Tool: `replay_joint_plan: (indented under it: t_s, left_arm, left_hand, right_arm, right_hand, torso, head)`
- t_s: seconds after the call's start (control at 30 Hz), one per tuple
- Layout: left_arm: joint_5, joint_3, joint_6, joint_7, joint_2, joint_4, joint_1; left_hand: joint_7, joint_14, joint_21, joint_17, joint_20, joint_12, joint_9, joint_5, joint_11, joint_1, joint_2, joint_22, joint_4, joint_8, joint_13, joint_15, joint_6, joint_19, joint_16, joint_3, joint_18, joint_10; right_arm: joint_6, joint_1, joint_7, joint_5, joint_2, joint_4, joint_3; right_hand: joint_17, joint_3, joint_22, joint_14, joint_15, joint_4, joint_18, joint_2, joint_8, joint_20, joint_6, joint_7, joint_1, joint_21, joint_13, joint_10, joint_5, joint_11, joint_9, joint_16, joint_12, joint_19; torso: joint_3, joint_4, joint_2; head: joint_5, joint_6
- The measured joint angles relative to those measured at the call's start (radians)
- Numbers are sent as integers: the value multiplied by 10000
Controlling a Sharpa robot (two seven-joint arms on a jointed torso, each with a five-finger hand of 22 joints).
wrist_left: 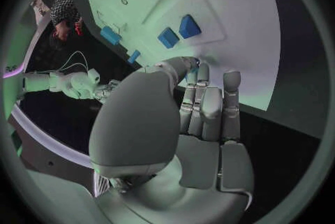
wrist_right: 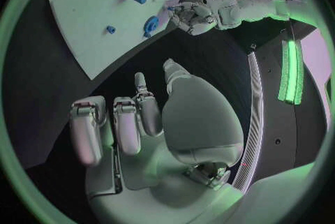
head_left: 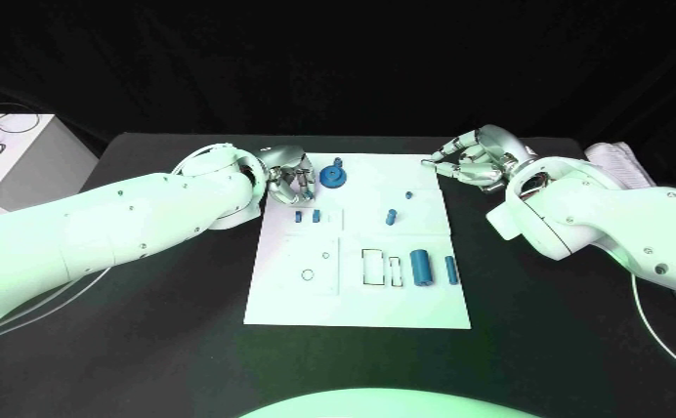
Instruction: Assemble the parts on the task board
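White task board [head_left: 296, 291] w/ small blue parts [head_left: 423, 269], round blue disc [head_left: 334, 177].

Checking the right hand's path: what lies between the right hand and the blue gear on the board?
In the head view, between the right hand and the blue gear lies bare white task board, with one small blue part just nearer the robot.

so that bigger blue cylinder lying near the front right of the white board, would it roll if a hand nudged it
The larger blue cylinder lies on its side on the flat white task board, so a sideways nudge would probably roll it. It looks like smooth, rigid plastic, likely light and a bit slippery between silver fingers. The slimmer blue cylinder beside it might get knocked.
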Motion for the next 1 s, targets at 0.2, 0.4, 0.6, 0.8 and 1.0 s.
replay_joint_plan:
  t_s: [0.2,0.4,0.6,0.8,1.0]
  left_arm:
    - [0,3,94,-27,74,-105,10]
    - [1,16,176,-53,158,-222,23]
    - [1,25,233,-80,244,-293,39]
    - [1,30,289,-91,273,-314,50]
    - [1,33,345,-93,274,-311,56]
  left_hand:
    - [0,0,0,-25,0,-1,0,0,0,-43,-38,-1,0,-28,0,0,-1,0,0,0,0,0]
    - [0,0,0,-25,0,-2,-1,4,0,-81,0,-1,0,-32,-1,0,-1,0,0,0,1,0]
    - [-1,0,0,-54,0,-19,-7,6,1,-81,0,-16,1,-17,-2,0,-3,0,0,1,0,-1]
    - [-1,0,0,-54,0,-19,-6,6,1,-81,0,-16,1,-9,-2,0,-5,0,0,1,1,-2]
    - [6,0,0,-53,0,-27,-3,6,-35,-81,0,-16,1,-9,-5,0,3,0,0,1,0,35]
  right_arm:
    - [0,0,-1,-1,-1,4,0]
    - [0,0,-2,-2,-2,9,0]
    - [0,0,-2,-4,-1,12,0]
    - [1,0,-2,-5,2,13,0]
    - [1,0,-2,-7,1,13,0]
  right_hand:
    - [0,0,8,0,0,0,0,0,0,0,0,0,0,0,0,0,0,0,0,0,0,0]
    - [0,0,8,0,0,0,0,0,0,0,0,0,0,0,-1,0,0,0,0,0,0,0]
    - [0,0,7,0,0,0,0,0,0,0,0,0,0,0,-2,0,0,0,0,0,0,0]
    - [0,0,6,0,0,0,0,0,0,-1,0,0,0,0,-2,0,0,0,0,0,0,0]
    - [0,0,5,0,0,0,0,0,0,0,0,0,0,0,-3,0,0,0,0,0,0,0]
  torso:
    - [3,5,-4]
    - [2,5,-4]
    - [1,5,-3]
    - [-6,5,-3]
    - [-5,11,-6]
  head:
    - [-12,-12]
    - [-25,-19]
    - [-32,-31]
    - [-33,-38]
    - [-41,-50]
